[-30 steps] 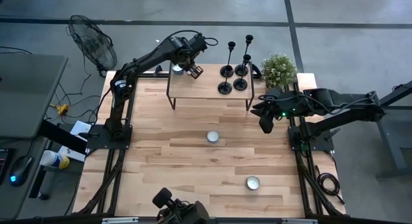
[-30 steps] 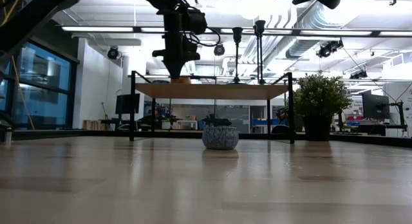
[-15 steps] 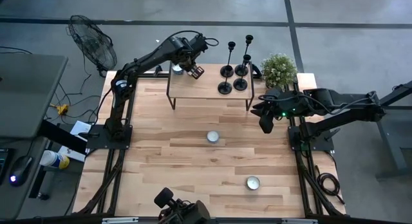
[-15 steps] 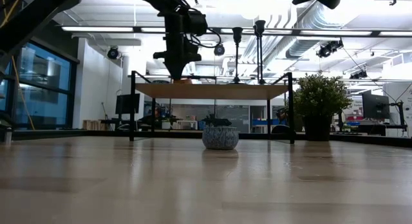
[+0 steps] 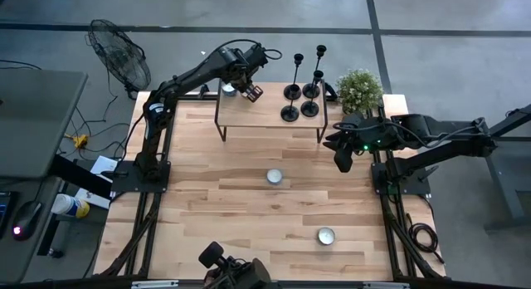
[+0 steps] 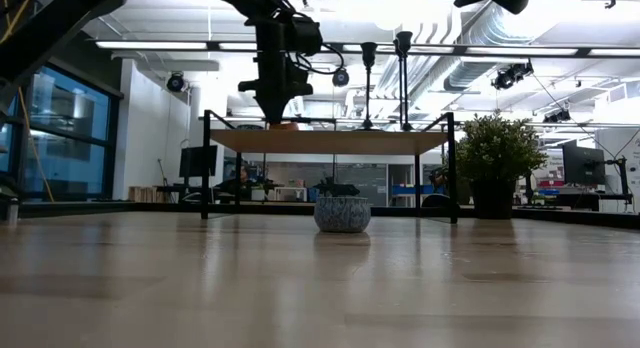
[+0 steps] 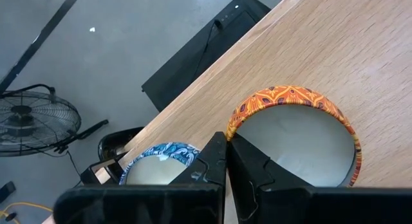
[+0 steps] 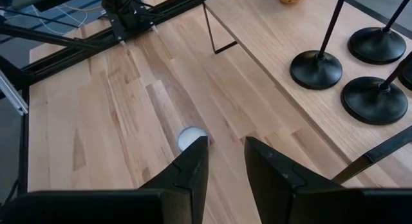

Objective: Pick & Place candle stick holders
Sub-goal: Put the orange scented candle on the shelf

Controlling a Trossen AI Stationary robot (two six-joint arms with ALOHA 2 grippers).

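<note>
Four candle stick holders (image 5: 301, 88) stand beside (not touching) the left hand (image 5: 252, 93).

Evenly and softly lit from overhead — no hard shadows on the pale wooden table (image 5: 249, 198) seen from above. At table-top height, strong backlight from ceiling strip lights (image 6: 180, 45) and a blown-out white patch (image 6: 400, 6) overhead; arms and candle stick holders (image 6: 385, 78) reduced to dark silhouettes. Broad sheen across the near tabletop, blurred and out of focus close to the lens. Wrist pictures clear, only the near dark fingers (image 7: 215, 166) soft — faint shadows beneath.
</note>
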